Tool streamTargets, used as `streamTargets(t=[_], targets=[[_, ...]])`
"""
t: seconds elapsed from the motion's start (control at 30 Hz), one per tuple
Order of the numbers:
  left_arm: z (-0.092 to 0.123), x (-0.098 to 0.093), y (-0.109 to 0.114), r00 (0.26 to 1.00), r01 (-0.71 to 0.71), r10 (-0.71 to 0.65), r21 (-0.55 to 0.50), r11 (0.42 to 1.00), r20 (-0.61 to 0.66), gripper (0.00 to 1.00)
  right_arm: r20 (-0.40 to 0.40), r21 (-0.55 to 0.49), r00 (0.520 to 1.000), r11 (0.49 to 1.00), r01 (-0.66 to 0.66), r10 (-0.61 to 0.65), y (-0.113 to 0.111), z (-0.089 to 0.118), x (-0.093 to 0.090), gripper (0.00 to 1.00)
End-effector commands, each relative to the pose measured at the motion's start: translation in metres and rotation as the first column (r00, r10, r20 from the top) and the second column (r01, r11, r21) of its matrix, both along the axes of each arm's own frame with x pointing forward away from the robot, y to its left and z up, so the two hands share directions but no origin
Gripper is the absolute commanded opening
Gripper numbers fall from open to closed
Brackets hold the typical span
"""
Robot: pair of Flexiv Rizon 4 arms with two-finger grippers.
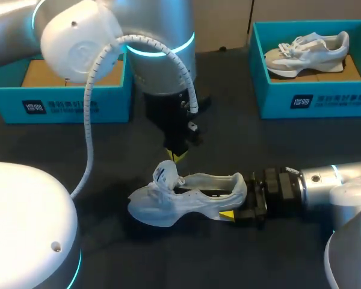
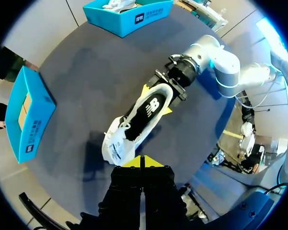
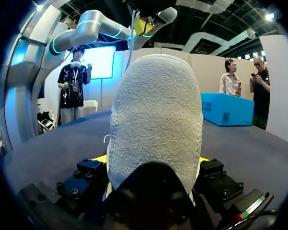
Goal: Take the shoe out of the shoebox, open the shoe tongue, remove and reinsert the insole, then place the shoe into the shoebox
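A dark, matte table (image 1: 108,150) carries everything. A teal shoebox (image 1: 72,105) sits at its far left corner, showing tan cardboard inside where the arm does not cover it. A second teal shoebox (image 1: 313,102) at the far right corner holds a grey-and-white sneaker (image 1: 307,53). The right gripper (image 1: 234,198) comes in low from the table's right edge and is clamped on the heel of the white sneaker (image 1: 186,201), one yellow tip against each side of the heel. In the right wrist view the rounded, nubby heel fills the space between the fingers. The sneaker rests on its sole near the middle of the table, a little toward the near edge, with its toe toward the left edge. It has a pale mesh upper, a thick moulded sole and an open collar with a dark inside. Its tongue (image 1: 164,173) stands pulled up and forward over the laces. The left gripper (image 2: 141,162) hangs point-down just above and beside that tongue. Its two yellow tips are pressed together into one wedge with nothing visible between them.
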State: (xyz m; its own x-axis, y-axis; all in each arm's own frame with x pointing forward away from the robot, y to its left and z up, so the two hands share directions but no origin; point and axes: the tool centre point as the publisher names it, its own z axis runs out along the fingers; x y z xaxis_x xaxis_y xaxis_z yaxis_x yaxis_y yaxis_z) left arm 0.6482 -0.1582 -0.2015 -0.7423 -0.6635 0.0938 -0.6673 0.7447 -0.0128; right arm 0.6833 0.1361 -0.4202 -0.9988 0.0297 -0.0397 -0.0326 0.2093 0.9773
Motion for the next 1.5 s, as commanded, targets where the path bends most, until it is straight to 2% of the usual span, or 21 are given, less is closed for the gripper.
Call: streamTargets(t=[0.03, 0.13, 0.3, 0.47, 0.97, 1.17, 1.27, 1.5], targets=[[-0.004, 0.002, -0.009, 0.993, 0.108, -0.109, 0.031, 0.994, 0.044, 0.00, 0.000, -0.002, 1.000, 1.000, 0.002, -0.002, 0.003, -0.003, -0.001, 0.00], [-0.012, 0.003, -0.012, 0.965, 0.238, -0.242, 0.051, 0.970, 0.101, 0.00, 0.000, -0.002, 1.000, 1.000, 0.002, -0.002, 0.003, -0.003, -0.001, 0.00], [-0.025, 0.009, -0.016, 0.929, 0.342, -0.346, 0.057, 0.938, 0.128, 0.00, 0.000, -0.002, 1.000, 1.000, 0.002, -0.002, 0.003, -0.003, -0.001, 0.00], [-0.033, 0.023, -0.014, 0.876, 0.474, -0.470, -0.010, 0.881, 0.102, 0.00, 0.000, -0.002, 1.000, 1.000, 0.002, -0.002, 0.003, -0.003, -0.001, 0.00], [-0.033, 0.023, -0.014, 0.876, 0.474, -0.470, -0.010, 0.881, 0.102, 0.00, 0.000, -0.002, 1.000, 1.000, 0.002, -0.002, 0.003, -0.003, -0.001, 0.00], [-0.041, 0.022, -0.024, 0.843, 0.536, -0.531, -0.049, 0.843, 0.084, 0.00, 0.000, -0.002, 1.000, 1.000, 0.002, -0.002, 0.003, -0.003, -0.001, 0.00], [-0.049, 0.023, -0.029, 0.837, 0.545, -0.542, -0.042, 0.837, 0.078, 0.00, 0.000, -0.002, 1.000, 1.000, 0.002, -0.002, 0.003, -0.003, -0.001, 0.00], [-0.068, 0.018, -0.034, 0.784, 0.618, -0.614, -0.034, 0.785, 0.085, 0.00, 0.000, -0.002, 1.000, 1.000, 0.002, -0.002, 0.003, -0.003, -0.001, 0.00]])
